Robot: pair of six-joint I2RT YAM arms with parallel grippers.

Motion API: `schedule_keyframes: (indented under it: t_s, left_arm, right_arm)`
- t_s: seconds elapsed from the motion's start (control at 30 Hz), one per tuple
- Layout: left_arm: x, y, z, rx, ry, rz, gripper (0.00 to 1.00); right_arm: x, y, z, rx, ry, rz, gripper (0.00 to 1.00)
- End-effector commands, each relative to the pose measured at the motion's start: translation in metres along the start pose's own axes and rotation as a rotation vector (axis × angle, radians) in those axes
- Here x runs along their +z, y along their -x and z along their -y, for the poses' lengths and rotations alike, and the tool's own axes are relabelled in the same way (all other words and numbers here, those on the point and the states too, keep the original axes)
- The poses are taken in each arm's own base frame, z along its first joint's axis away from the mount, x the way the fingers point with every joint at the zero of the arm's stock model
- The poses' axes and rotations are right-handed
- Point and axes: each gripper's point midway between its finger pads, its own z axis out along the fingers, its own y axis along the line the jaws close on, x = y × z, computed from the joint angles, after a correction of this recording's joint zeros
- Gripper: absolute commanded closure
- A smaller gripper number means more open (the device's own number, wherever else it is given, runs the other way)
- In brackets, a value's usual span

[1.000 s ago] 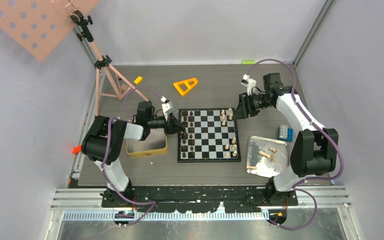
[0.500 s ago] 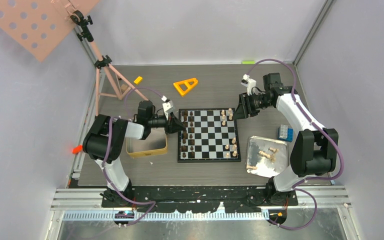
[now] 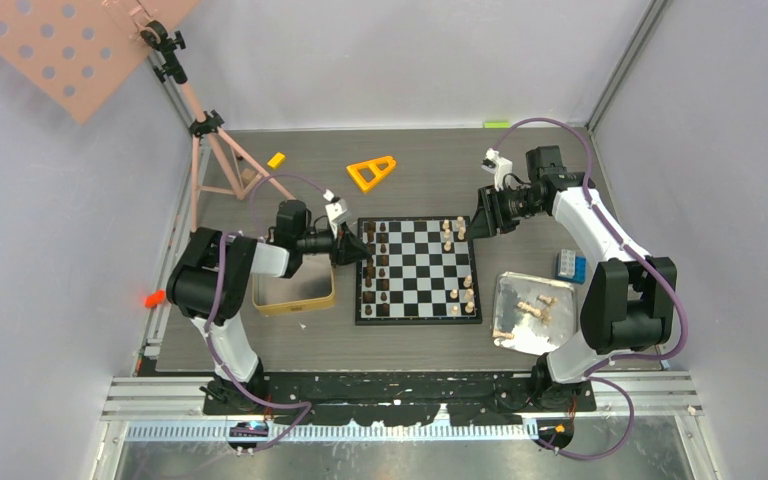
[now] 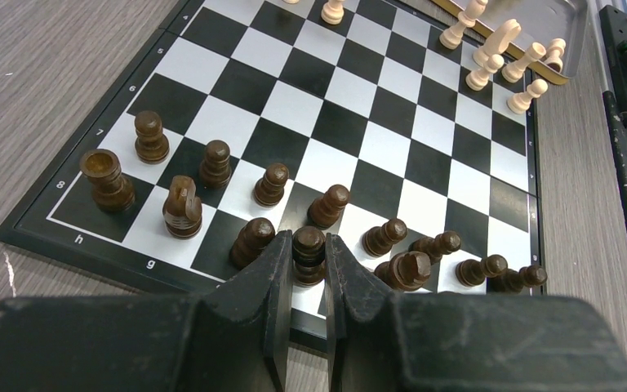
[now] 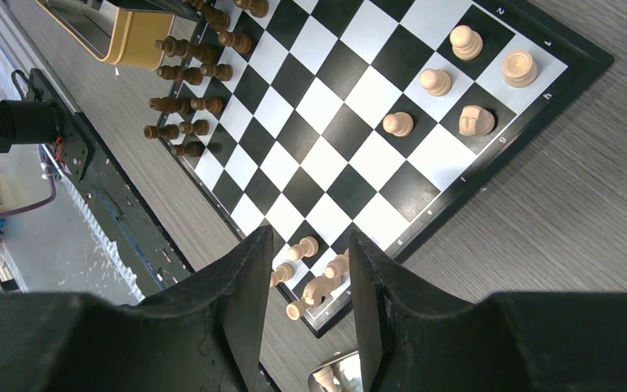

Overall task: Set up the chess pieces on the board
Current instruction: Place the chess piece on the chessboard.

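The chessboard lies mid-table. Dark brown pieces stand in its two left columns. Pale pieces stand at its far right and near right. My left gripper is at the board's left edge. In the left wrist view its fingers are shut on a dark piece standing in the edge row, between other dark pieces. My right gripper hovers open and empty over the board's far right corner. Through its gap, the right wrist view shows pale pieces on the board.
A silver tray with several pale pieces sits right of the board. A gold tin sits left of it, under my left arm. A blue brick, an orange triangle, a small orange block and a tripod stand around.
My left gripper has shifted very slightly toward the far right at the board's edge. The right arm has not moved.
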Motion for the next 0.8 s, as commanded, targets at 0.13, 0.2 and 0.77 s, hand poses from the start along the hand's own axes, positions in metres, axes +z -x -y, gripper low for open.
schedule_keyframes:
  t_s: [0.13,0.2,0.77]
  left_arm:
    - [0.0043,0.0106,-0.0012,0.087,-0.001,0.003,0.91]
    - [0.004,0.0104,-0.0013,0.089,0.001,0.001,0.9]
    - [0.0007,0.0083,-0.0036,0.098,0.031,-0.02,0.89]
  right_arm:
    - [-0.0008,0.0028,-0.0025,-0.031,0.012,0.011,0.54]
    - [-0.0008,0.0029,-0.0025,-0.032,0.012,0.012,0.54]
    - [0.0002,0.0017,-0.0032,-0.027,0.023,0.004,0.54]
